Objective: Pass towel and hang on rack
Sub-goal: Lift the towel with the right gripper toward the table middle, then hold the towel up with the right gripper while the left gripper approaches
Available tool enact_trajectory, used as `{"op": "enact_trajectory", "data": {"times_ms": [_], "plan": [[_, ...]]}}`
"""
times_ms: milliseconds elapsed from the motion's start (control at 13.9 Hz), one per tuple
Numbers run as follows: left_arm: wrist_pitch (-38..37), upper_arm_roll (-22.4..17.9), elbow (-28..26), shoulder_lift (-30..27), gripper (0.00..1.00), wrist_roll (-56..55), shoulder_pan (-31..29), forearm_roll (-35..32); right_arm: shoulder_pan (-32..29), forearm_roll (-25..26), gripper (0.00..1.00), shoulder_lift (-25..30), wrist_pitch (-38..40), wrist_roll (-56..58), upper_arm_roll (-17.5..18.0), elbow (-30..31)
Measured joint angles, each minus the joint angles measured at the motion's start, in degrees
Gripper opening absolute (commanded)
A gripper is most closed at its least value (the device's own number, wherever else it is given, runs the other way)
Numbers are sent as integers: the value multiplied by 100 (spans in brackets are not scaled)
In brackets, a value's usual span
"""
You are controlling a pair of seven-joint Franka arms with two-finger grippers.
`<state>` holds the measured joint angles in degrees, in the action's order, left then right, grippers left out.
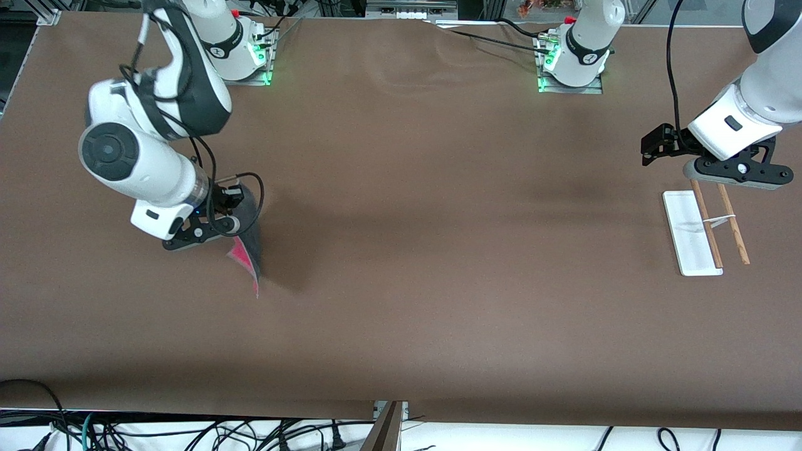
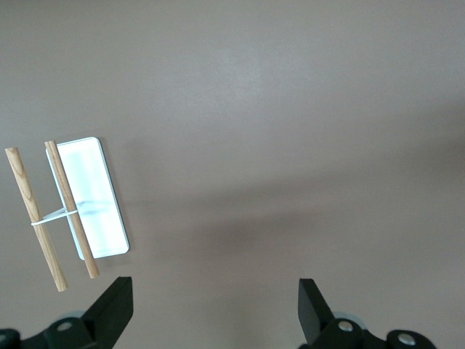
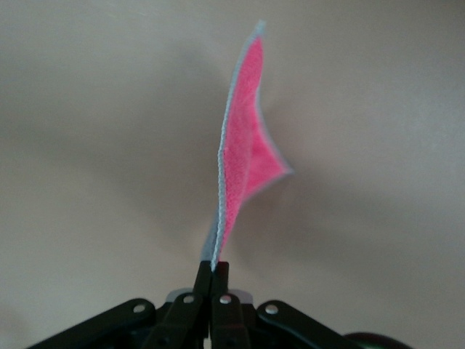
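Towel (image 3: 243, 138), light and limp, is dangling from the right gripper (image 3: 211, 275), its fingers pinching one edge. A free edge is probably offering the best second hold. Left gripper (image 2: 214, 309) is waiting above the rack (image 2: 73, 211), fingers spread.

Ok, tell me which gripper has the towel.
The right gripper, shut on the towel above the table; the left gripper waits open and holds nothing, over the rack.

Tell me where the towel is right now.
The towel hangs from the right gripper, pinched by one edge and lifted over the table at the right arm's end. The rack stands at the left arm's end, under the open left gripper.
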<state>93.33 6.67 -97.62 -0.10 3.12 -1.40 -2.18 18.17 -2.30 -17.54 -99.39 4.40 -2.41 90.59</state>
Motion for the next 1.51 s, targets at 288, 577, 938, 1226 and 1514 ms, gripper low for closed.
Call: {"op": "enact_trajectory", "data": {"times_ms": [288,577,938,1226,1514], "plan": [[0,0,0,0,100,0,0,0,65,-860,0,-116,1088,-434,17,-998],[-1,0,0,0,100,0,0,0,497,-1782,0,-169,1410,-1907,44,-1544],[-18,-1,0,0,100,0,-2,0,988,-2835,0,-340,1382,-3737,58,-2184],[-61,1,0,0,100,11,-2,3,1133,-3700,0,-438,1049,-4717,59,-2491],[-193,12,1,0,100,922,10,285,1240,-4413,0,-464,441,-5335,59,-2513]]}}
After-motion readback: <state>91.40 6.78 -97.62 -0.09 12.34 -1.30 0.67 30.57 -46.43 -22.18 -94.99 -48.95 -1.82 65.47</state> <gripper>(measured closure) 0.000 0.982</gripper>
